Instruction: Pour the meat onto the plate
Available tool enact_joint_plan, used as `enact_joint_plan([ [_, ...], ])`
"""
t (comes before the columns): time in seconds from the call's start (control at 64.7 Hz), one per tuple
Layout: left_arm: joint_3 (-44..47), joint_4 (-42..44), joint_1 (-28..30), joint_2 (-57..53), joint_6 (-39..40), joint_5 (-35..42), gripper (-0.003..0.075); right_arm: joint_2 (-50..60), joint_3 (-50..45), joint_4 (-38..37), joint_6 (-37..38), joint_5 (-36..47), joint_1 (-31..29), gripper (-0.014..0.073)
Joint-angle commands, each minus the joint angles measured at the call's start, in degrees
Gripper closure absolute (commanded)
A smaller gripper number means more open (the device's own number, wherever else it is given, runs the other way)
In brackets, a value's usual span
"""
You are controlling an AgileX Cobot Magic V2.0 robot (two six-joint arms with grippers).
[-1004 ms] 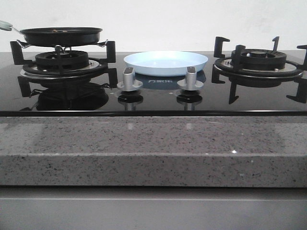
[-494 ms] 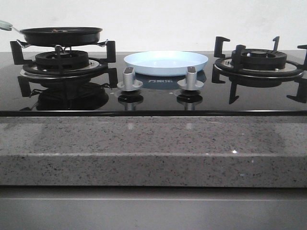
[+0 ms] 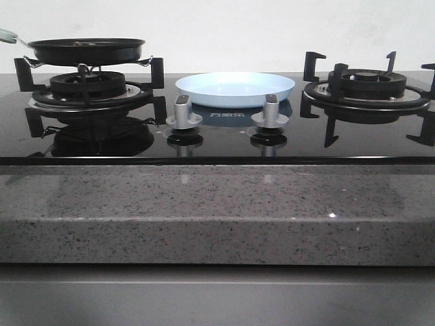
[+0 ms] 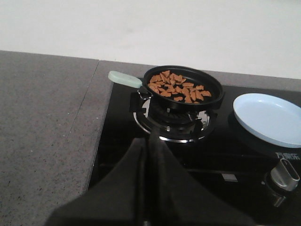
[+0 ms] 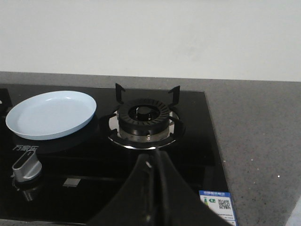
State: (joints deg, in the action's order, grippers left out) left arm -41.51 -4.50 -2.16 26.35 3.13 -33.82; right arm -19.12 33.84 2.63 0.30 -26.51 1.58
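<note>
The meat (image 4: 178,87), many small orange-brown pieces, lies in a black frying pan (image 4: 184,89) with a pale green handle (image 4: 124,78) on the left burner. The pan also shows in the front view (image 3: 86,49). The pale-blue plate (image 3: 235,89) sits empty on the hob between the two burners; it also shows in the left wrist view (image 4: 269,118) and the right wrist view (image 5: 51,114). My left gripper (image 4: 148,142) is shut and empty, short of the pan. My right gripper (image 5: 155,158) is shut and empty, before the right burner. Neither gripper shows in the front view.
The right burner (image 5: 143,117) stands bare. Two silver knobs (image 3: 183,112) (image 3: 270,111) stand in front of the plate. A grey stone counter (image 3: 217,204) runs along the hob's front edge and both sides. A white wall stands behind.
</note>
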Motion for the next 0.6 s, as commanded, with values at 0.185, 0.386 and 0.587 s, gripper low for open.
enact_joint_plan([
  [0.185,-0.30,-0.55,0.02,4.95,0.01,3.51,0.0740,-4.12,0.78,-0.75,-0.30,2.19,-0.33,0.0713],
  [0.386,-0.16,1.73,0.02,7.69,0.01,2.85,0.0563,-6.08,0.78,-0.75,-0.30,-2.72,-0.33,0.0609],
  [0.587,-0.16,2.28,0.02,9.51,0.01,2.31,0.0211,-7.91,0.78,-0.54,-0.30,-4.87,-0.33,0.0158],
])
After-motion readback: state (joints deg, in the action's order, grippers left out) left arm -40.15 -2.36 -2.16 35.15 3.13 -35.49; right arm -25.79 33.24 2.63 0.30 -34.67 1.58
